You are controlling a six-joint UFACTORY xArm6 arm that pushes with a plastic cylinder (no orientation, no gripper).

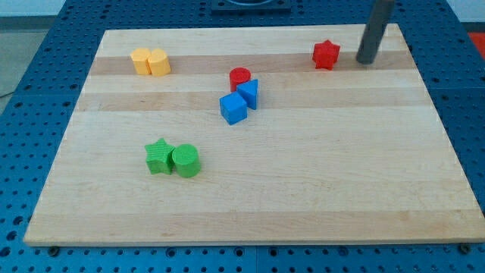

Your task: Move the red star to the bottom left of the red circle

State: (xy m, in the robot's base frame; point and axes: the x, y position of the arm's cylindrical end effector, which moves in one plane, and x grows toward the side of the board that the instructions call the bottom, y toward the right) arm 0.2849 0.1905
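Bright, even light; soft shadows

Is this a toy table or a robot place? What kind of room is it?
Probably a robot test bench in a lab, not a playroom. A wooden board lies on a blue perforated base, my tip stands just to the right of the red star, and small blocks like the red circle are scattered about.

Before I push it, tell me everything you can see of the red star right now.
The red star is a small, matte, plastic-looking block lying flat on the wooden board near the view's top right. Nothing touches it. My tip stands just to its right with a small gap. The red circle sits well to its left, slightly lower.
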